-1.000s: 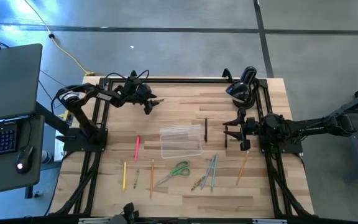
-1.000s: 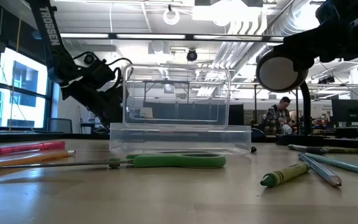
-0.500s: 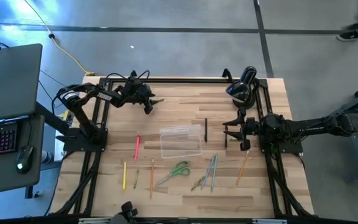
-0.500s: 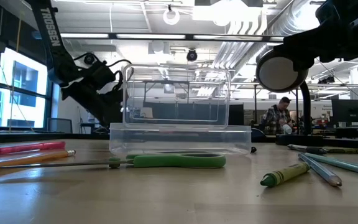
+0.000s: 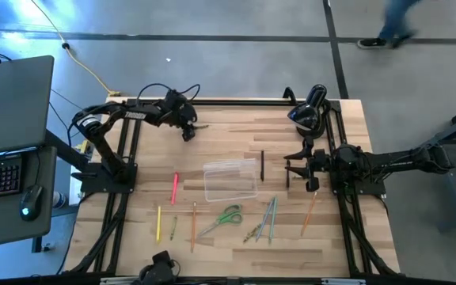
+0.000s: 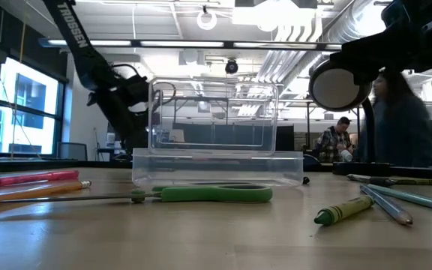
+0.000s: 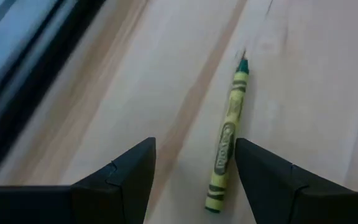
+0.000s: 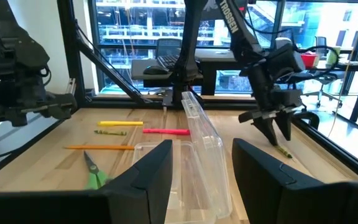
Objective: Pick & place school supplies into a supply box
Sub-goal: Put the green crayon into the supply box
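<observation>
- Left gripper (image 5: 187,131) hangs over the far left part of the worktop (image 5: 228,245), its fingers (image 7: 123,180) spread apart with nothing between them
- Just beneath it, in the left wrist view, a yellow-green crayon (image 7: 227,144) with a green tip lies flat on the wood, close to one finger but not gripped
- Right gripper (image 5: 291,165) is held raised at the right side of the worktop, fingers (image 8: 148,171) spread and empty, pointing toward the supply box (image 5: 230,180)
- The supply box, clear plastic, rests near the middle of the worktop with its lid raised; I cannot tell whether anything lies inside
- A thin dark pencil (image 5: 262,165) lies just beside the box on its right, between the box and the right gripper
- A pink pen (image 5: 175,187) lies left of the box, and nearer the front edge lie a yellow pencil (image 5: 157,223), a short olive crayon (image 5: 173,227) and an orange pencil (image 5: 194,226)
- Green-handled scissors (image 5: 222,218) lie in front of the box, apart from it
- A cluster of grey and greenish pencils (image 5: 266,220) lies right of the scissors, and another orange pencil (image 5: 309,213) lies farther right
- A black rounded device (image 5: 307,115) stands at the far right corner
- A person (image 6: 400,116) shows blurred in the room beyond the worktop in the low view
</observation>
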Motion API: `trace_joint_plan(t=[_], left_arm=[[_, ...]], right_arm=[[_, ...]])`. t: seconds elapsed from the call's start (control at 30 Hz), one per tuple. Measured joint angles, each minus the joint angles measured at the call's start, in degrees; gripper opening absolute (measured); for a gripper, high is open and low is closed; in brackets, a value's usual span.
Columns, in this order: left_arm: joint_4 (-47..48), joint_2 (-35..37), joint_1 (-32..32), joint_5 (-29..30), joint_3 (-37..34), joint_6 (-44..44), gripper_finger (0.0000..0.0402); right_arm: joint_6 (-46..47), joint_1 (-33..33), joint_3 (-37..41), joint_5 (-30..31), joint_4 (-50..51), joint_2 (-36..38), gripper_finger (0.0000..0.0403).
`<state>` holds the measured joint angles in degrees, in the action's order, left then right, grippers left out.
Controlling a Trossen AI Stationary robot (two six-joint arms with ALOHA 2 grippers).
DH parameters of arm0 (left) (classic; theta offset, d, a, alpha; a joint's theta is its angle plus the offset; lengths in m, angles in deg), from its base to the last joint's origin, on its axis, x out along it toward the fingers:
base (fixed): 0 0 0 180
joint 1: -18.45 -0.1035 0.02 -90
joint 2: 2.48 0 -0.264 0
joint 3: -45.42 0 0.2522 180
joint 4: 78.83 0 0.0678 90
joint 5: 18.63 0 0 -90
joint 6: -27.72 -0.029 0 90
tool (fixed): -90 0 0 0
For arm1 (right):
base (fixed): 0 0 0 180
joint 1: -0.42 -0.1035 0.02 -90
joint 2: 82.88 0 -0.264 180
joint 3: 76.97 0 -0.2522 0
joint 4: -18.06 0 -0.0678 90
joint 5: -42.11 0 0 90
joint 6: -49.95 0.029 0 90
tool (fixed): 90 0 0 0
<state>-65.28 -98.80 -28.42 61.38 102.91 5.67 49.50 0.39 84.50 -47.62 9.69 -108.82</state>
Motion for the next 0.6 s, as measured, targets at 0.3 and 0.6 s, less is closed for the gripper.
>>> trace_joint_plan(t=[0.3,0.6], left_arm=[[9.72,0.11,0.04,-0.12,1.60,0.45,0.0160],[12.29,-0.01,0.06,-5.17,2.71,4.39,0.0068]], right_arm=[[0.00,0.02,0.00,0.20,0.04,0.00,0.0146],[0.28,0.02,0.00,-0.34,0.07,0.02,0.0146]])
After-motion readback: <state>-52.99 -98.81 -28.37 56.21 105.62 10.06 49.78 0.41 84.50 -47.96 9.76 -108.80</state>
